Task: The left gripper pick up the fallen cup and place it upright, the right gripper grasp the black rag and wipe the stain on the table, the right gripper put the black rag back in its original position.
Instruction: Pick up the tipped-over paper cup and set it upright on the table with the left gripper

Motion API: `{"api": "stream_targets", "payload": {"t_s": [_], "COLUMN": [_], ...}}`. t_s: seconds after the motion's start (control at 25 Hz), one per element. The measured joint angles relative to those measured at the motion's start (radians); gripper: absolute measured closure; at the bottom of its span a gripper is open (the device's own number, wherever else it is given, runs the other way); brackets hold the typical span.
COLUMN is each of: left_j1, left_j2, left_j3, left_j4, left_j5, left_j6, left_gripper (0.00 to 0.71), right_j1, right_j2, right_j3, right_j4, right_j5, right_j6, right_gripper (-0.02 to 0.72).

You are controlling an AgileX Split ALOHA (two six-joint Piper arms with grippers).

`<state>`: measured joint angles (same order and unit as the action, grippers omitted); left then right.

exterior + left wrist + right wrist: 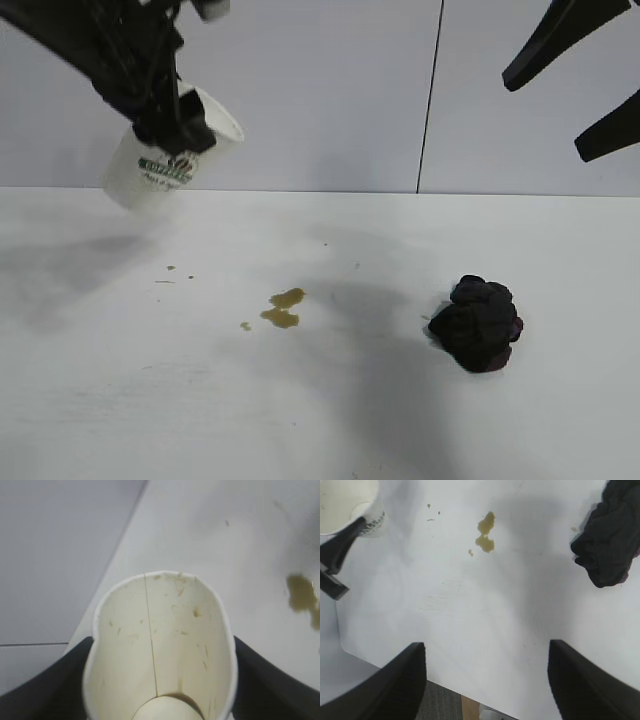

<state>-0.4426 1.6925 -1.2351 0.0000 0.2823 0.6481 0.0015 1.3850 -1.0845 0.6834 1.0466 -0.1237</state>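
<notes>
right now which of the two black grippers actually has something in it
The left gripper, at the exterior view's upper left: its matte black fingers clamp the white paper cup, tilted above the white table. The right gripper hangs open and empty.

The cup point(160, 650) — its base runs off the left wrist view's edge; logo point(166, 167) lettering unreadable.

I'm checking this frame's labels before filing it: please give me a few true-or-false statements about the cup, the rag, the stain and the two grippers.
1. The left gripper holds the cup clear of the table. True.
2. The black rag covers the stain. False: it lies apart, to the stain's right in the exterior view.
3. The right gripper holds the rag. False: it is open and empty.
4. The cup is tilted. True.
</notes>
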Motion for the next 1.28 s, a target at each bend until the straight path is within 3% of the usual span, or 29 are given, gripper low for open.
{"api": "stream_targets", "payload": {"t_s": [0.28,0.44,0.72,0.96,1.16,1.28], "left_j1": [0.099,0.129,0.192,0.333,0.474,0.528], "left_j2": [-0.097,-0.100,-0.100,-0.100,-0.100,-0.100], "left_j3": [0.001,0.001,0.004,0.005,0.056,0.141], "left_j4": [-0.317,-0.481,-0.827,-1.100,-1.319,-1.468], "left_j5": [0.053,0.186,0.470,0.649,0.702,0.702], "left_j6": [0.082,0.217,0.612,0.887,1.071,1.233], "left_gripper": [0.227,0.227,0.228,0.228,0.229,0.232], "right_j1": [0.000,0.000,0.000,0.000,0.000,0.000], "right_j2": [0.000,0.000,0.000,0.000,0.000,0.000], "right_j3": [0.000,0.000,0.000,0.000,0.000,0.000], "right_j4": [0.000,0.000,0.000,-0.002,-0.021,-0.026], "right_j5": [0.000,0.000,0.002,0.021,0.027,0.028], "right_j6": [0.000,0.000,0.000,-0.003,-0.004,-0.004], "right_gripper": [0.228,0.228,0.228,0.228,0.228,0.228]}}
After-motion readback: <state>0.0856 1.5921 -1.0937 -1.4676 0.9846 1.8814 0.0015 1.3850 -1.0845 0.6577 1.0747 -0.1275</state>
